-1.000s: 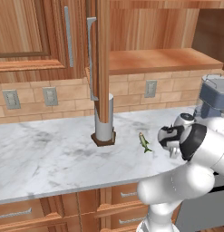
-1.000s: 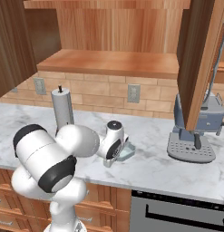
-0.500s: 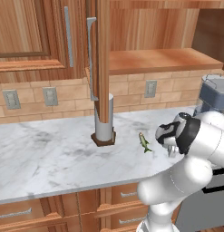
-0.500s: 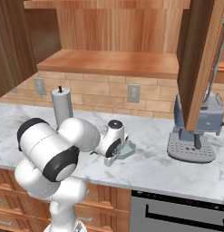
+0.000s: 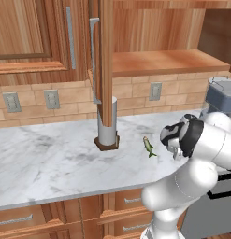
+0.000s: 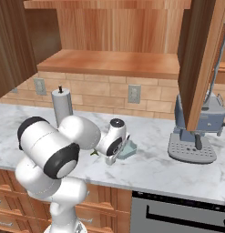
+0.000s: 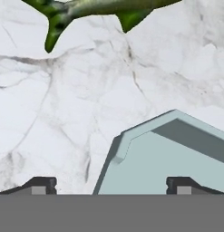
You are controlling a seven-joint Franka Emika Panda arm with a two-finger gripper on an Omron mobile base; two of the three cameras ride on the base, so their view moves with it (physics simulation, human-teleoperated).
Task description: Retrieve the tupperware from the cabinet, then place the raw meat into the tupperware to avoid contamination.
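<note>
The gripper (image 7: 111, 183) stands released, fingertips spread either side of the left wall of the tupperware (image 7: 168, 158), which sits on the marble counter (image 5: 46, 163) at lower right of the hand view. The raw meat (image 7: 99, 9) lies apart, along the top edge. Risk: the low wrist may nudge the tub, or a shallow pinch may let the slender fish slip.

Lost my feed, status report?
Gripper open over tupperware on counter. Raw meat beside it, not in. Nothing in the way.
</note>
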